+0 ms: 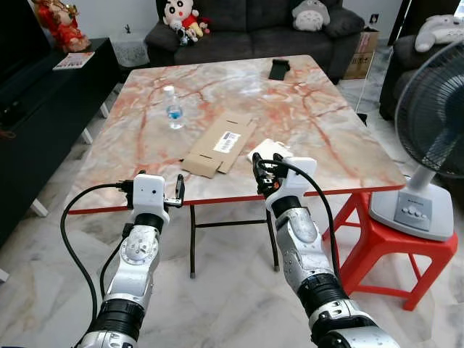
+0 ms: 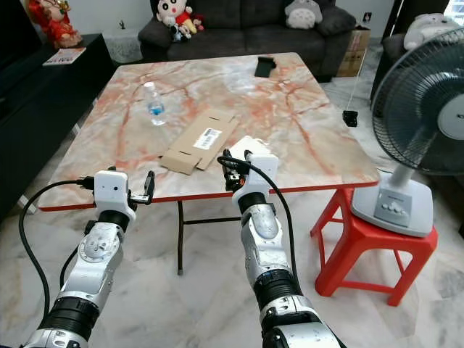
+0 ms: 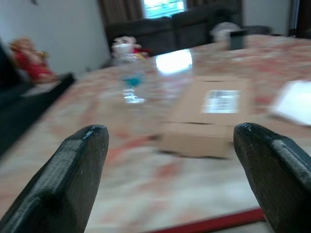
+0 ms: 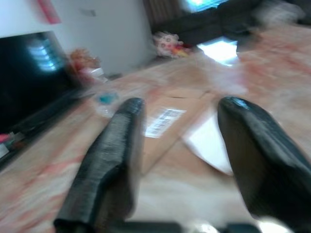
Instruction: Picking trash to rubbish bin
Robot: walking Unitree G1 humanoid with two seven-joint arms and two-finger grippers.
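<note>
A flattened cardboard box (image 1: 221, 143) lies in the middle of the marble table (image 1: 326, 123). Beside its right end lies a white paper packet (image 1: 270, 151), and a small clear water bottle (image 1: 172, 107) stands upright behind the box to the left. My right gripper (image 1: 267, 172) is open at the table's front edge, just short of the packet (image 4: 211, 141) and the box (image 4: 167, 121). My left gripper (image 1: 156, 187) is open too, held in front of the table's red edge, left of the box (image 3: 209, 109), with the bottle (image 3: 132, 87) beyond it.
A black flat object (image 1: 278, 69) lies at the table's far side. A standing fan (image 1: 431, 130) sits on a red stool (image 1: 395, 250) at the right. A dark sofa (image 1: 254, 29) is behind the table and a black cabinet (image 1: 43, 109) runs along the left.
</note>
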